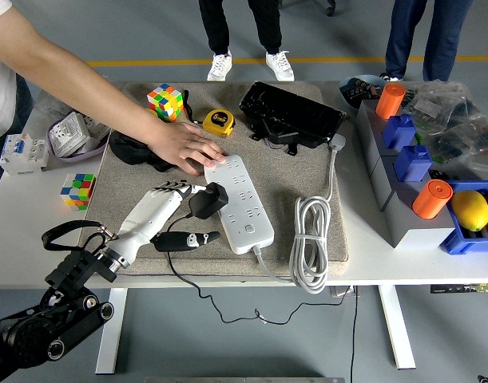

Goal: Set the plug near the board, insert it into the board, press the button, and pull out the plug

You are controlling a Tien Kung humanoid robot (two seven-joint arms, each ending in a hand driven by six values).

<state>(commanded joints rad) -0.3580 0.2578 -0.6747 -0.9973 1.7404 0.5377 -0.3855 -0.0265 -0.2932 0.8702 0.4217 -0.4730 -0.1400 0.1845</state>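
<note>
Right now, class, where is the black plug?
In the head view, the black plug sits left of centre on the mat, against the white power strip's left edge, by the left robot hand.

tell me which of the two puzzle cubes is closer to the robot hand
The puzzle cube near the table's left edge, off the mat. It sits just left of the robot hand; the other cube is at the mat's far end, beyond the person's hand.

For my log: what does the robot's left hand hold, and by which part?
The black plug, gripped at its left side by the left hand.
</note>
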